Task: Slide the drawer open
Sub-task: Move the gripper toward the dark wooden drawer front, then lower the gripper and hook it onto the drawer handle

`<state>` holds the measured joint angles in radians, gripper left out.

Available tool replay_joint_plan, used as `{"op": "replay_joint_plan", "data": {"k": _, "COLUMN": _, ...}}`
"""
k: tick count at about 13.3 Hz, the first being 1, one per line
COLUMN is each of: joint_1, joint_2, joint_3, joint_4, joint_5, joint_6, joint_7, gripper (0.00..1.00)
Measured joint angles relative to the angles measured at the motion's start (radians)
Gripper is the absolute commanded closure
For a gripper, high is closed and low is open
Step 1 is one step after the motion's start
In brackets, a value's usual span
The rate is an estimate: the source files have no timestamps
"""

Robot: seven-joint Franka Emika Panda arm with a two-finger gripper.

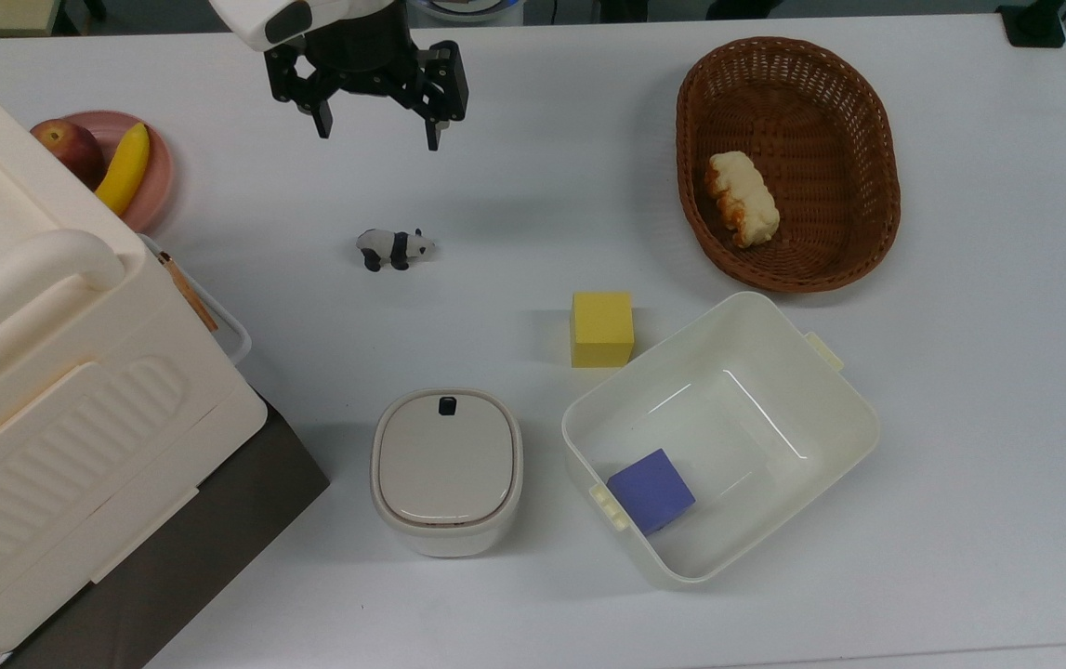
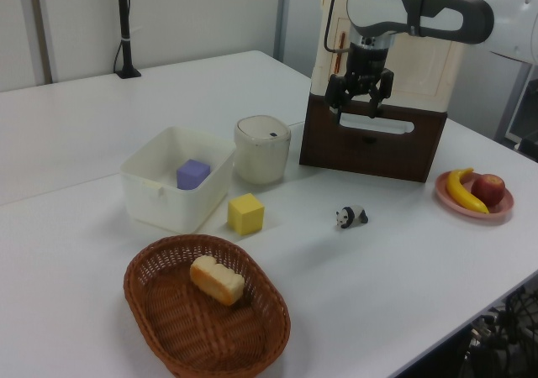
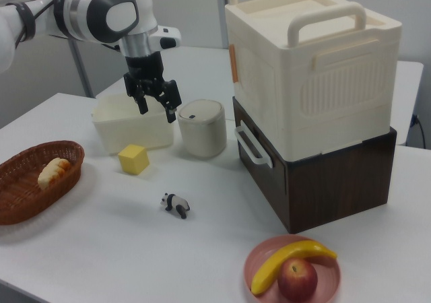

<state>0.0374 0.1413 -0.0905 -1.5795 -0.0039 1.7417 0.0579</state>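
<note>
**Dark wood drawer shut, robot pincer hanging spread above the counter**

Dark brown wood forms the front of the drawer, which sits closed in the base under a cream ribbed cabinet. In the right view the unit stands on the right of a white counter. In the left view it stands at the back, right of centre. A white loop handle runs across the drawer front, standing slightly proud of the panel.

The pincer hangs in the air with its two fingers spread and nothing between them. In the top view it is near the upper edge, well apart from the drawer, above bare counter and beyond a small panda figure. In the left view it appears in front of the drawer panel, but the other views show it is well clear.

Also on the counter are a lidded cream pot, a white tub holding a purple block, a yellow block, a wicker basket with a bread piece, and a pink plate with a banana and an apple.

The drawer looks stiff and rigid, and will probably slide straight out with modest resistance. The loop handle is the likely place to take hold, near its middle, so the pull stays square. The heavy-looking cabinet on top should keep the base steady.
</note>
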Motion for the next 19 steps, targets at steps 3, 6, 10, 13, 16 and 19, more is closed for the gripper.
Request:
{"op": "replay_joint_plan", "data": {"k": 3, "joint_1": -0.001, "joint_2": 0.003, "joint_3": 0.0, "joint_4": 0.0, "joint_5": -0.001, "joint_6": 0.0, "joint_7": -0.033, "gripper": 0.0}}
{"op": "replay_joint_plan", "data": {"k": 6, "joint_1": -0.013, "joint_2": 0.003, "joint_3": 0.0, "joint_4": 0.0, "joint_5": -0.001, "joint_6": 0.0, "joint_7": -0.153, "gripper": 0.0}}
{"op": "replay_joint_plan", "data": {"k": 10, "joint_1": -0.04, "joint_2": 0.006, "joint_3": -0.001, "joint_4": 0.0, "joint_5": -0.035, "joint_6": 0.004, "joint_7": -0.374, "gripper": 0.02}}
{"op": "replay_joint_plan", "data": {"k": 13, "joint_1": -0.051, "joint_2": 0.03, "joint_3": -0.001, "joint_4": -0.002, "joint_5": -0.108, "joint_6": 0.08, "joint_7": -0.461, "gripper": 0.03}}
{"op": "replay_joint_plan", "data": {"k": 16, "joint_1": -0.053, "joint_2": 0.077, "joint_3": -0.001, "joint_4": -0.013, "joint_5": -0.233, "joint_6": 0.209, "joint_7": -0.528, "gripper": 0.09}}
{"op": "replay_joint_plan", "data": {"k": 19, "joint_1": -0.052, "joint_2": 0.11, "joint_3": -0.018, "joint_4": -0.082, "joint_5": -0.348, "joint_6": 0.385, "joint_7": -0.569, "gripper": 0.17}}
